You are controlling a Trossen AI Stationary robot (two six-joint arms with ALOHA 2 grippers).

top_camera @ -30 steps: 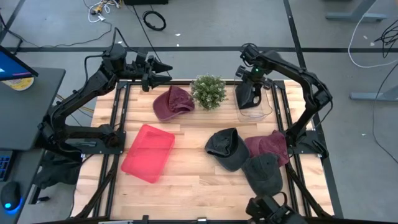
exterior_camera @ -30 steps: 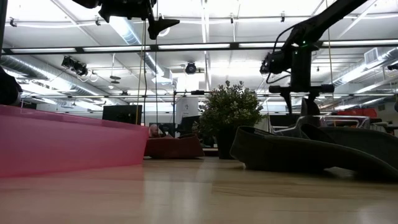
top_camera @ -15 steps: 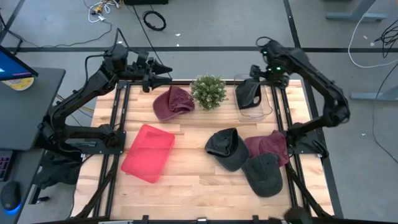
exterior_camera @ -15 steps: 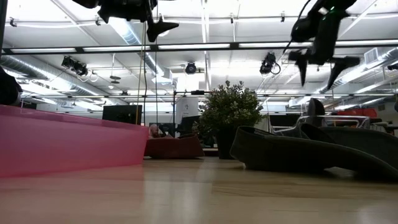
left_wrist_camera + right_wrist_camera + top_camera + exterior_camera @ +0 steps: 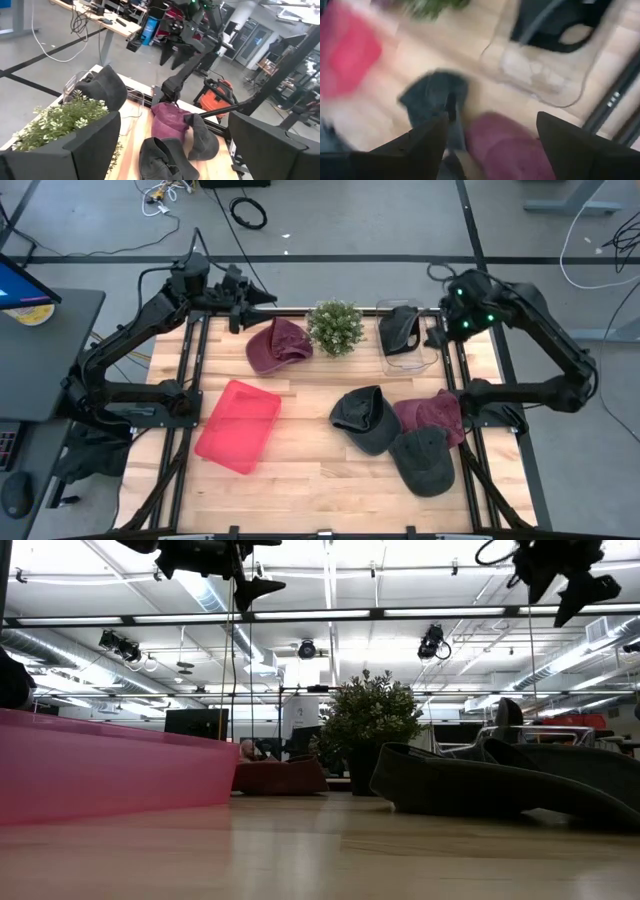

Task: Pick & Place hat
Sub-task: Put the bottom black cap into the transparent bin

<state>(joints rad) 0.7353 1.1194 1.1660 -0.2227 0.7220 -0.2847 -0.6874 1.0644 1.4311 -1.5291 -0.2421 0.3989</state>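
Observation:
A black hat [image 5: 400,328] lies in a clear bin [image 5: 415,360] at the table's far right, its brim over the bin's far rim. My right gripper [image 5: 440,335] hangs open high above the bin's right side, fingers slanting down and holding nothing; the low view shows the gripper [image 5: 565,585] well above the table. My left gripper [image 5: 255,298] waits open and about level above the far left edge, near a maroon hat [image 5: 278,345]. A dark grey hat [image 5: 365,418], a second maroon hat [image 5: 432,415] and another dark grey hat [image 5: 422,458] lie together at the near right.
A potted plant [image 5: 335,327] stands at the far middle between the maroon hat and the clear bin. A pink bin [image 5: 237,425] lies at the near left. Bare wood shows along the near edge and in the middle.
My right gripper has risen from the black hat in the clear bin, swung toward the table's right edge and rolled about its own line. The black hat has stayed in the bin.

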